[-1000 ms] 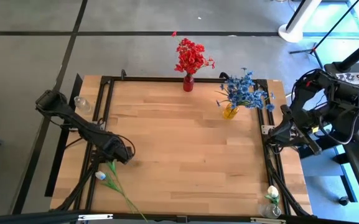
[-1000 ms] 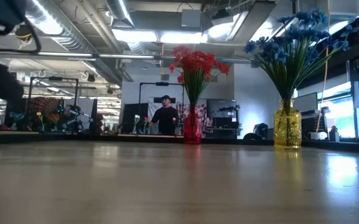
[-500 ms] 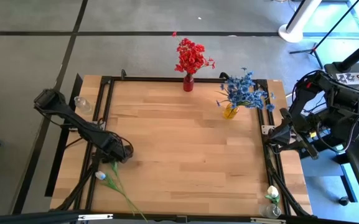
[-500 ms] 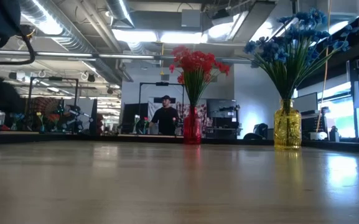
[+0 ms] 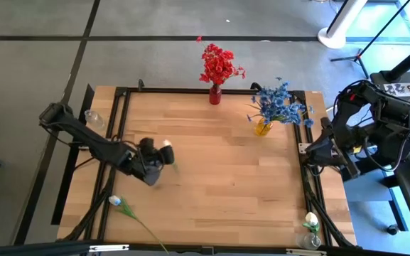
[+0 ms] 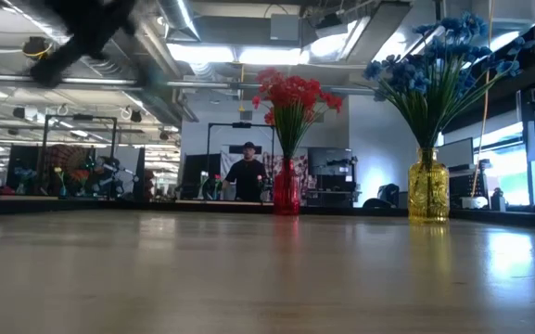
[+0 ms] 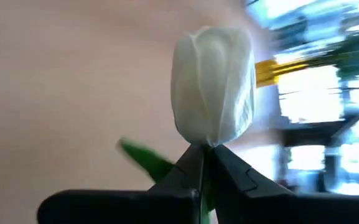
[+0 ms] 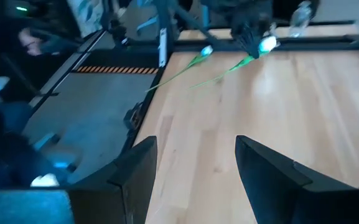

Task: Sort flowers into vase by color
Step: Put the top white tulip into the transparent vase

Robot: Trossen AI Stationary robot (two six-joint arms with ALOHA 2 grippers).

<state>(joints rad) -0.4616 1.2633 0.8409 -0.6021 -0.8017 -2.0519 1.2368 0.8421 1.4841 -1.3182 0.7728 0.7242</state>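
A pale wooden table [image 5: 219, 163] framed in black rail sits on a grey floor, and the low view looks across it into a lit workshop where a person [image 6: 246, 173] stands far behind. At the far edge a red vase [image 5: 214, 94] holds red flowers [image 5: 219, 64], and near the far right corner a yellow vase [image 5: 262, 127] holds blue flowers [image 5: 279, 103]. The left gripper [image 5: 160, 158] is raised over the left part of the table, its fingers [image 7: 185, 174] pinched together on the green stem just under a white flower [image 7: 213, 87], a closed tulip-like bud with smooth cream petals; a green leaf sticks out beside the stem. The left arm reaches in from the table's left rail at a slant. Another flower [image 5: 130, 213] with a pale blue head lies on the near left edge, its long thin stem running toward the near rail. A white bloom [image 5: 310, 222] stands at the near right corner. The right gripper [image 8: 195, 168] waits off the right edge beside the rail, its fingers spread apart and holding nothing. The middle of the tabletop is bare wood.
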